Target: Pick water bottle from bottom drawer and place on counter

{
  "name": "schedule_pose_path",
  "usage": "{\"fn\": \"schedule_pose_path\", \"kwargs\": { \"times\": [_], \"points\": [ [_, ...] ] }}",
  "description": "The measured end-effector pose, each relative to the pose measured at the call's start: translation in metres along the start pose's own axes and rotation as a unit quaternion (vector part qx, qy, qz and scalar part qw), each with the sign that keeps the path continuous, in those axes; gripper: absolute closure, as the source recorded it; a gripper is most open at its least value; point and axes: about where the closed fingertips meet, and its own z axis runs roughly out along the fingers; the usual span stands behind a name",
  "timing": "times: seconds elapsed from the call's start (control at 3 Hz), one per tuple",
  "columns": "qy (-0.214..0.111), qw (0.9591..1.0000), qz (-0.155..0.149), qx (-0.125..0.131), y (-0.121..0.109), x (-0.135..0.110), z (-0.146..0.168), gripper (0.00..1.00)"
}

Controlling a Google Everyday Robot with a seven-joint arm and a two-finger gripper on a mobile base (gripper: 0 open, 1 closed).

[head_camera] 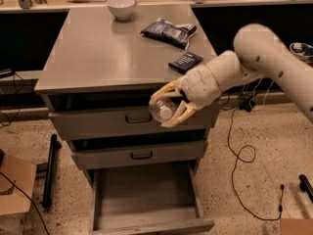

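It was a lab: cables (239,153) lay on the floor (259,195), and robot jaws held a bottle (160,110) by the drawers (98,124).

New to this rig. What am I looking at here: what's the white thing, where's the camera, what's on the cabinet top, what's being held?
The white thing is a robot arm on a mobile base, reaching in from the right. At its tip is a two-finger gripper, in front of the top drawer and just below the counter's edge. It is shut on a small clear water bottle, held sideways. There is only one camera. It looks down at the cabinet's front, and where it is mounted is not known. The bottom drawer is pulled open. On the counter are a white bowl, a dark snack bag and a small dark packet. The job is to put the bottle on that counter.
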Motion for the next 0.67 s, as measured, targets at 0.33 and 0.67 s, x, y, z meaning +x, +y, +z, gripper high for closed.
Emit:
{"fn": "schedule_pose_path", "kwargs": {
  "times": [0.33, 0.67],
  "points": [
    [0.009, 0.9998, -0.015, -0.001, -0.0088, -0.0122, -0.0026, 1.00],
    [0.009, 0.9998, -0.015, -0.001, -0.0088, -0.0121, -0.0025, 1.00]
  ]
}}
